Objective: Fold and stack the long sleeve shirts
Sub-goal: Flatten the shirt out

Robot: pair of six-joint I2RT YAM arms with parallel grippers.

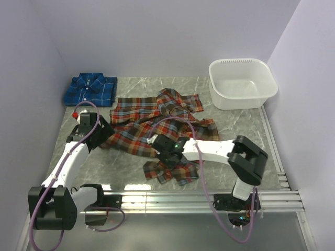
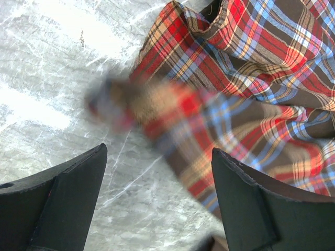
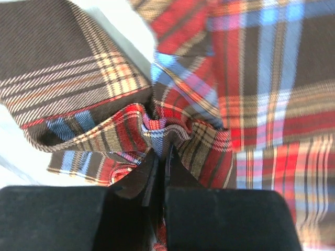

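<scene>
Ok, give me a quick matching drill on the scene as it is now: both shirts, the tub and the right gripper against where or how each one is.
Things:
1 blue shirt
2 red shirt
3 tub
4 right gripper

Place or state:
a crumpled, in the middle
b far right corner
c pinched shut on cloth
d folded, far left corner

Pairs: 1-d, 2-a, 3-b, 4-c

Noted heavy blur across near fold of red-orange shirt [image 2: 172,117] in left wrist view. Cropped by all edges in right wrist view. Hidden in part beneath right claw [image 3: 161,164]; cannot judge depth of pinch.
</scene>
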